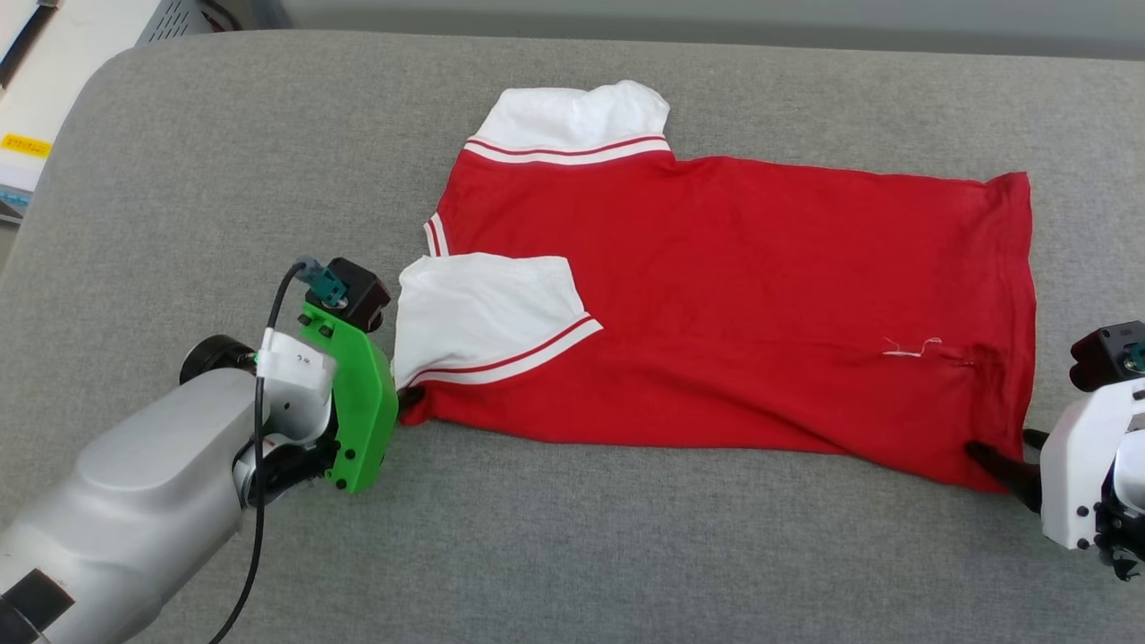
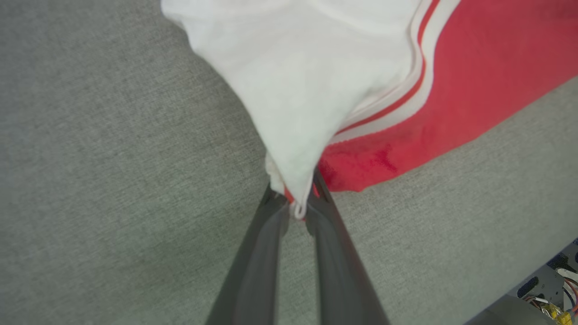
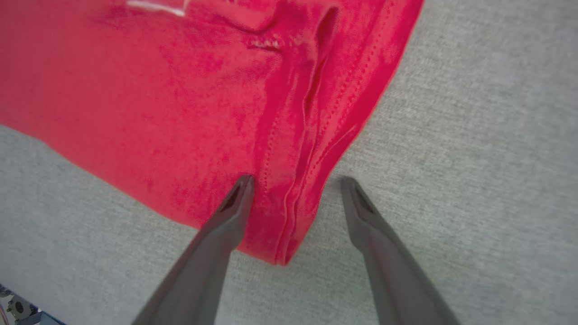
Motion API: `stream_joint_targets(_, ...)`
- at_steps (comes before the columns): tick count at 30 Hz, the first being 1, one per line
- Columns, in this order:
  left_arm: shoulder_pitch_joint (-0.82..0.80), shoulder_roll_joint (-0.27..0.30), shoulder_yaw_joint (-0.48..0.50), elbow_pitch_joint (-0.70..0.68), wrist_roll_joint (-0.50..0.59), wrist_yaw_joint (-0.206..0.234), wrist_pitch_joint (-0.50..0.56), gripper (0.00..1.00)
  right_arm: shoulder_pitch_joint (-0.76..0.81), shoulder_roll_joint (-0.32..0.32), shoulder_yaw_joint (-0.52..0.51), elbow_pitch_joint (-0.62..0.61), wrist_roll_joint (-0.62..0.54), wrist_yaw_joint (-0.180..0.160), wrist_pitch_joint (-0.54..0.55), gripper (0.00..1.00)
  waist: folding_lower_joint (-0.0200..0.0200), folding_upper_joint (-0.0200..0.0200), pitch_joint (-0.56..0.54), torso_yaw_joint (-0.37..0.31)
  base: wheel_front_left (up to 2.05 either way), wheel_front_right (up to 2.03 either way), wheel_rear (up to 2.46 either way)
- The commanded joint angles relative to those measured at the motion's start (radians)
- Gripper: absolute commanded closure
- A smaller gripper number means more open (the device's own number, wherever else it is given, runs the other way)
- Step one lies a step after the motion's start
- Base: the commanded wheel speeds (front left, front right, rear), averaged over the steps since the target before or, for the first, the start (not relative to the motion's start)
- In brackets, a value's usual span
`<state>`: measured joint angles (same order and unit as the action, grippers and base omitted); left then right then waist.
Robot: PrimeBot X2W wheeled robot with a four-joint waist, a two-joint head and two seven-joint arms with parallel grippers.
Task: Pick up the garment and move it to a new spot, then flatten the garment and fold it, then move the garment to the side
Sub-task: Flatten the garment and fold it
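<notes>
Left hand point(image 2: 298, 198) pinches the garment point(image 1: 733, 295); writing on the yellow label point(image 1: 25, 145) seems illegible.

head view high over the garment point(image 1: 733, 295) — wrist views close at opposite corners

You see a grey fabric-covered desk point(image 1: 626, 555) with a rounded corner; past its far-left edge sits a yellow label point(image 1: 25, 145).
</notes>
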<state>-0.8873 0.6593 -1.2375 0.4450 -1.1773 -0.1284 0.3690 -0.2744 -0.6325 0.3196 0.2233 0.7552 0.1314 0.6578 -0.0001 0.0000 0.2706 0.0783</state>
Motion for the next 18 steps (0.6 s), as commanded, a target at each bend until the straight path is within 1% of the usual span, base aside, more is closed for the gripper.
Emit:
stream_joint_targets(1,-0.009,-0.005,0.001,0.007,0.001,-0.001,-0.009,1.00,-0.001,0.024,0.022,0.032,0.002,-0.001,-0.004,0.00,0.0001,0.0000,0.009,0.007,0.00,0.00,0.00)
stream_joint_targets(4,0.000,-0.008,0.003,0.016,-0.005,-0.001,-0.019,1.00,-0.001,0.035,0.046,0.067,0.011,-0.001,-0.018,0.00,0.0001,0.0000,0.011,0.011,0.00,0.00,0.00)
stream_joint_targets(5,0.004,-0.008,0.003,0.019,-0.007,-0.001,-0.021,1.00,-0.002,0.035,0.049,0.073,0.017,-0.001,-0.029,0.65,0.0001,0.0000,0.010,0.011,0.00,0.00,0.00)
stream_joint_targets(6,0.009,-0.006,0.004,0.024,-0.010,-0.001,-0.026,1.00,-0.004,0.034,0.051,0.079,0.022,-0.001,-0.043,1.00,0.0001,0.0000,0.005,0.009,0.00,0.00,0.00)
stream_joint_targets(11,0.039,0.019,0.005,0.033,-0.026,-0.001,-0.042,1.00,-0.013,0.003,0.051,0.077,0.031,-0.001,-0.115,1.00,0.0001,0.0000,-0.031,-0.003,0.00,0.00,0.00)
stream_joint_targets(18,0.087,0.076,0.003,-0.019,-0.035,0.000,-0.066,1.00,0.030,-0.037,0.015,0.005,0.056,-0.001,-0.186,1.00,0.0001,0.0000,-0.099,-0.010,0.00,0.00,0.00)
